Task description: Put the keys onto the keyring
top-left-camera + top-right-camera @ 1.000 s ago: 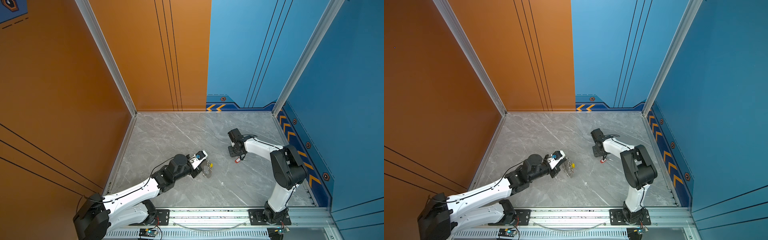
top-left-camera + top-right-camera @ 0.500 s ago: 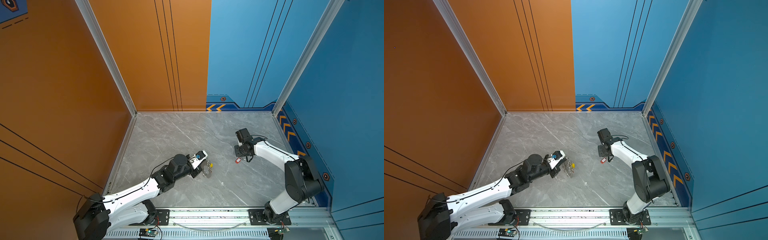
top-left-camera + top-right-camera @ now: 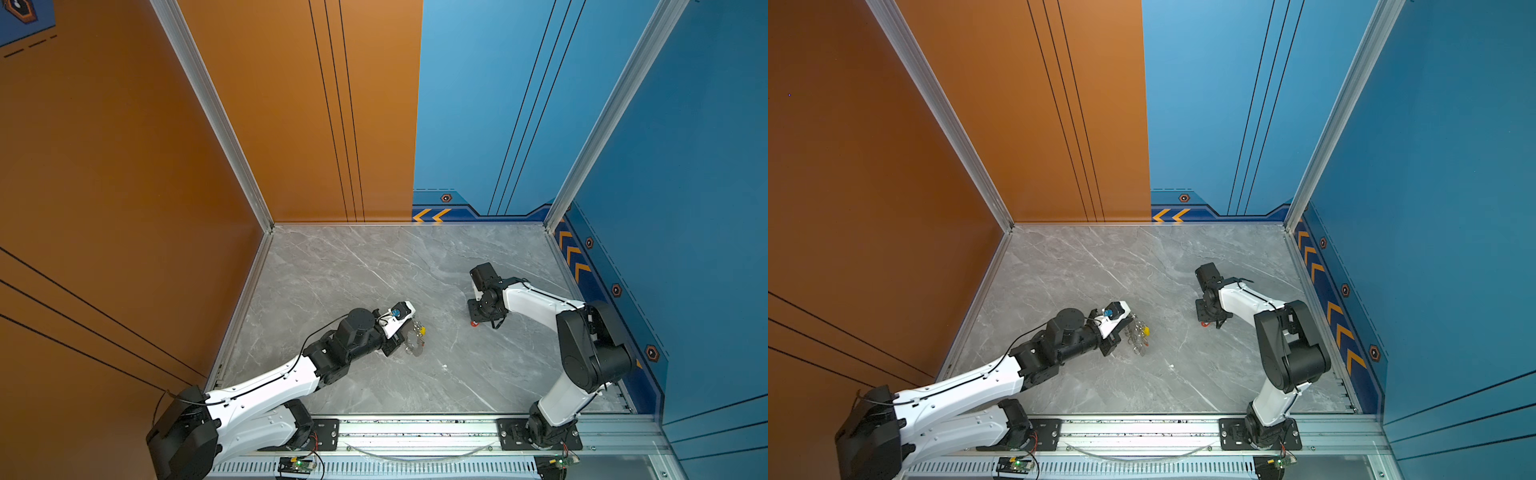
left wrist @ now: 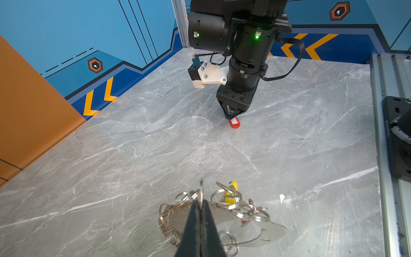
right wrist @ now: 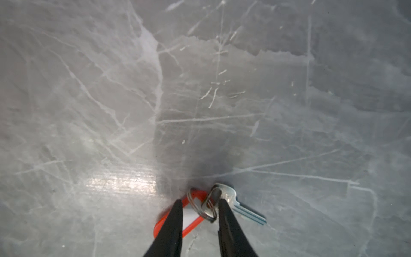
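Observation:
My left gripper (image 4: 201, 201) is shut on the edge of a silver keyring (image 4: 201, 189), holding it upright. This ring is part of a tangle of rings (image 3: 415, 341) (image 3: 1139, 338) hanging above the table. A yellow-tagged key (image 4: 231, 194) (image 3: 422, 331) hangs in that tangle. Further right, a silver key (image 5: 244, 212) lies flat on the table, joined by small rings (image 5: 208, 211) to a red tag (image 5: 193, 227) (image 3: 473, 323) (image 3: 1204, 324) (image 4: 234, 123). My right gripper (image 5: 200, 201) (image 3: 478, 319) points down over them, jaws apart. They straddle the small rings, one finger over the tag.
A flat silvery plate (image 4: 266, 231) and a coil spring (image 4: 165, 222) hang with the tangle. A white speck (image 3: 444, 366) sits on the grey marble table (image 3: 374, 270). Orange and blue walls close in the left, back and right. A metal rail (image 3: 415, 432) runs along the front edge.
The right gripper drew back toward the rear right, leaving the red-tagged key on the table. It has since returned over the key with its jaws wider apart. The left arm has not moved.

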`<action>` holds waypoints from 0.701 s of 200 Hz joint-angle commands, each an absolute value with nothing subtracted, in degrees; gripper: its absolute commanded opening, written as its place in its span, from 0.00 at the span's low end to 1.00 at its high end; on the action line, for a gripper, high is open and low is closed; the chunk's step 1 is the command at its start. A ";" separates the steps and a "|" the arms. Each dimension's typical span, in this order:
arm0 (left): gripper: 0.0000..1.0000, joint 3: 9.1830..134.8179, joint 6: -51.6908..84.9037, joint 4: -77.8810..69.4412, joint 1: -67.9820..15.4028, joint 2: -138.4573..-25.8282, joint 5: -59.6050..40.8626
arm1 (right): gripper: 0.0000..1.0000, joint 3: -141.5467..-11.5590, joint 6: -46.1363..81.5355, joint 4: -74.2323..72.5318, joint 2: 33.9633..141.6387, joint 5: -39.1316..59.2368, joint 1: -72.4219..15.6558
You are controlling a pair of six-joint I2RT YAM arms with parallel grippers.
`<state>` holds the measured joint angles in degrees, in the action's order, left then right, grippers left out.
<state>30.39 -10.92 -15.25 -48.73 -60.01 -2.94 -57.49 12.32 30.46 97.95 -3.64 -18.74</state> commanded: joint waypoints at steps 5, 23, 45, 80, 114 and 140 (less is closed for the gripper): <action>0.00 30.55 -11.09 -17.14 -49.30 -59.90 -1.60 | 0.24 -59.48 13.44 31.07 98.83 -3.34 -19.37; 0.00 30.65 -11.07 -17.12 -49.25 -60.07 -1.75 | 0.18 -59.86 13.87 31.04 98.93 -4.22 -20.23; 0.00 30.67 -11.07 -17.16 -49.24 -60.14 -1.78 | 0.14 -60.37 14.49 31.03 99.22 -4.72 -21.39; 0.00 30.67 -11.03 -17.06 -49.23 -60.03 -1.77 | 0.10 -61.91 15.34 31.24 100.41 -6.01 -23.61; 0.00 30.62 -11.07 -17.08 -49.28 -59.89 -1.76 | 0.08 -63.37 15.26 31.29 101.15 -6.98 -26.02; 0.00 30.65 -11.07 -17.08 -49.30 -59.78 -1.76 | 0.09 -64.11 13.96 30.94 101.26 -7.36 -27.85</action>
<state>30.39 -10.92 -15.22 -48.73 -60.03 -2.94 -62.48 14.41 30.44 100.31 -5.41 -26.39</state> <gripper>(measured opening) 0.044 0.085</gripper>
